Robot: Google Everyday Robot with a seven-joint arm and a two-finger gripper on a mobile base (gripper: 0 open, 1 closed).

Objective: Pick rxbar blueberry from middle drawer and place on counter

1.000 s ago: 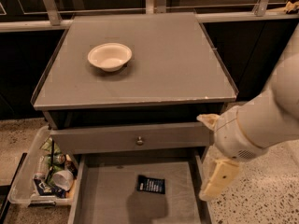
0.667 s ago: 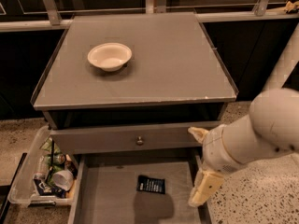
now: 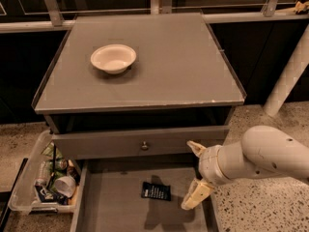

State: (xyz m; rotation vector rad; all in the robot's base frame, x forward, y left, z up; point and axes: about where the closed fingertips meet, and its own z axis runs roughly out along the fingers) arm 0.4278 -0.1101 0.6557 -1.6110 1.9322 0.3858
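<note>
I see my claw (image 3: 194, 172) at the right end of the open middle drawer (image 3: 111, 204), reaching in from the right on the thick white arm (image 3: 263, 157). Its two tan fingers stand well apart and nothing is between them. The upper finger (image 3: 195, 147) is up by the right end of the closed drawer front (image 3: 106, 145), the one with the small knob (image 3: 144, 145). The lower finger (image 3: 194, 196) hangs over the right side of the drawer. I cannot tell whether that finger touches the drawer's right wall.

The rxbar blueberry (image 3: 156, 191) lies flat on the drawer floor just left of the claw, level with the lower finger and near it, though apart from it. Its dark wrapper shows small white print and sits slightly askew, with the claw's shadow on the floor beside it.

Above the claw and to its left is the grey surface (image 3: 174, 71) on top of the cabinet. A white bowl (image 3: 113, 58) sits upright on it, well away from the claw. Far to the claw's left, outside the drawer, a clear bin (image 3: 25, 190) holds a jumble of cans and wrappers. To its upper right a white post (image 3: 288, 76) leans against the dark wall.
</note>
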